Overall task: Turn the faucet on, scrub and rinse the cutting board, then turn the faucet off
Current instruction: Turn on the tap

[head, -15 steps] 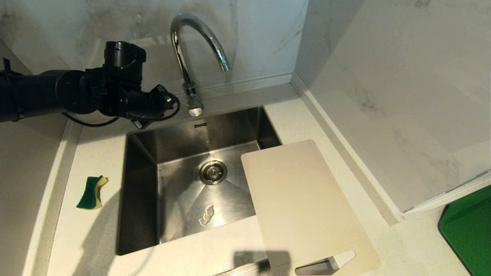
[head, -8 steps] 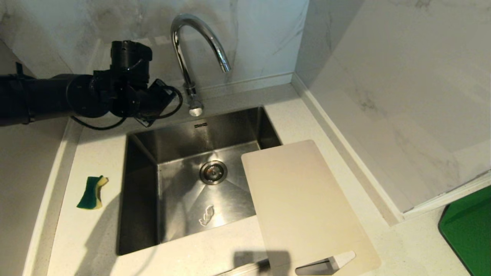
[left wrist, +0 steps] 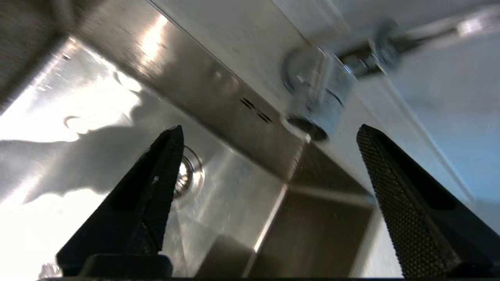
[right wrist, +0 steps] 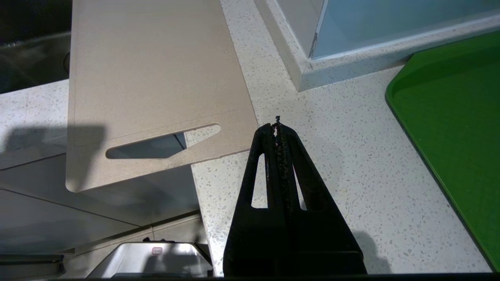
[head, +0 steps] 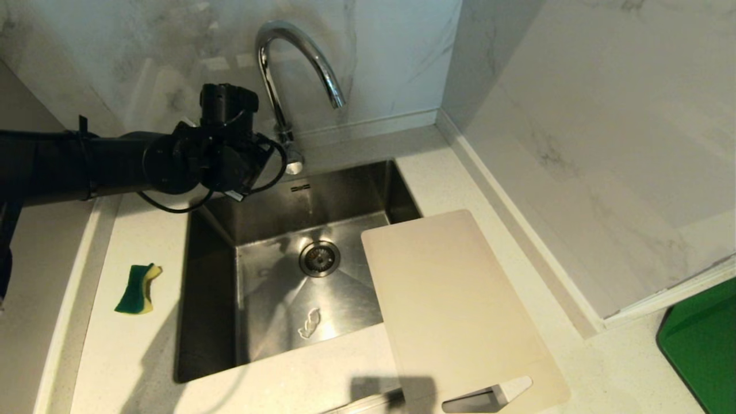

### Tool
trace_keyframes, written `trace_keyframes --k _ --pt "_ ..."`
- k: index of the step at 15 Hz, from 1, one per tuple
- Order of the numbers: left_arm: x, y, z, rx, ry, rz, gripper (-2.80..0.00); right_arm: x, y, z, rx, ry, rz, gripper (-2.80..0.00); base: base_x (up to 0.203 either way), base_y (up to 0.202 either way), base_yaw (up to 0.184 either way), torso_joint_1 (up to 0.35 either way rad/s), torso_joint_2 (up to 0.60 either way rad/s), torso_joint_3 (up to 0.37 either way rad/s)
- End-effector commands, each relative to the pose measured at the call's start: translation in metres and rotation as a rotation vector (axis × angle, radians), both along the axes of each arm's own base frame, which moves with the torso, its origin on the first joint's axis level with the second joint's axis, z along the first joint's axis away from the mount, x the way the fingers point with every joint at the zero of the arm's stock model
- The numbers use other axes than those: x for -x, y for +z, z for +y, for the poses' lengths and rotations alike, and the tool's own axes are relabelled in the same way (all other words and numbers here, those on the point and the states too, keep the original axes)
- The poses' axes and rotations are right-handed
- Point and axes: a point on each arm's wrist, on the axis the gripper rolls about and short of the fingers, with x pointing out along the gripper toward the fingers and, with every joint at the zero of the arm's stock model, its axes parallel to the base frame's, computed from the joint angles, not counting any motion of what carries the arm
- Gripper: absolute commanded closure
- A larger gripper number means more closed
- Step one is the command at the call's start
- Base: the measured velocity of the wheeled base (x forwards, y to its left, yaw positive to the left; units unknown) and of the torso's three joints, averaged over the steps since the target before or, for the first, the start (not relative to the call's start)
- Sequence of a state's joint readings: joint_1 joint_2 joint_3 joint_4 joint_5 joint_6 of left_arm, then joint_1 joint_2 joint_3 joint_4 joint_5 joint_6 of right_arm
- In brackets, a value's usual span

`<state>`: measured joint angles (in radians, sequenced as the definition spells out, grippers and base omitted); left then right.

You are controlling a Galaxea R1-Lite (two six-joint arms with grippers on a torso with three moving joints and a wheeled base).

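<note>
The chrome gooseneck faucet (head: 276,86) stands behind the sink, and no water shows at its spout. My left gripper (left wrist: 268,127) is open and empty over the sink's back left corner. The faucet's base (left wrist: 316,97) lies just beyond its fingertips, apart from them. In the head view my left wrist (head: 230,155) sits just left of the base knob (head: 293,165). The cream cutting board (head: 454,305) lies across the sink's right rim and the counter, its handle slot past the front edge. My right gripper (right wrist: 277,123) is shut and empty above the counter beside the board (right wrist: 156,78).
A green and yellow sponge (head: 138,289) lies on the counter left of the steel sink (head: 213,287), whose drain (head: 319,259) is in the middle. A dark green mat (head: 701,345) sits at the right. Marble walls close in behind and to the right.
My left arm has swung right and a little lower, bringing the wrist from the back left counter up beside the faucet's base. The board and sponge have not moved.
</note>
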<state>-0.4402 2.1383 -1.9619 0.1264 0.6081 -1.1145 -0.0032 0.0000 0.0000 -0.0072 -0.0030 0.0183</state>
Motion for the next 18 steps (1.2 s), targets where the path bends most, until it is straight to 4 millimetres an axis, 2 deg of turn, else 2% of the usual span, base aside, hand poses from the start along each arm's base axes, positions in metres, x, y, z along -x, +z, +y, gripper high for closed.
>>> trace_keyframes --k 1,7,11,14,18 --pt "-0.006 -0.006 0.002 -0.005 0.045 -0.005 -2.80 0.000 0.000 0.000 0.000 0.000 0.001 0.00 0.000 0.000 0.000 0.000 0.00 0.000" --pt "-0.016 0.006 0.012 -0.074 0.069 -0.117 -2.80 0.000 0.000 0.000 0.000 0.000 0.000 0.00 0.000 0.000 0.000 0.000 0.00 0.000" --pt "-0.023 0.003 0.009 -0.107 0.047 -0.142 -2.80 0.000 0.000 0.000 0.000 0.000 0.000 0.00 0.000 0.000 0.000 0.000 0.00 0.000" --pt "-0.031 -0.013 0.006 -0.135 0.054 -0.111 -2.80 0.000 0.000 0.000 0.000 0.000 0.001 0.00 0.000 0.000 0.000 0.000 0.00 0.000" --pt "-0.036 -0.016 0.003 -0.174 0.050 -0.135 -2.80 0.000 0.000 0.000 0.000 0.000 0.001 0.00 0.000 0.000 0.000 0.000 0.00 0.000"
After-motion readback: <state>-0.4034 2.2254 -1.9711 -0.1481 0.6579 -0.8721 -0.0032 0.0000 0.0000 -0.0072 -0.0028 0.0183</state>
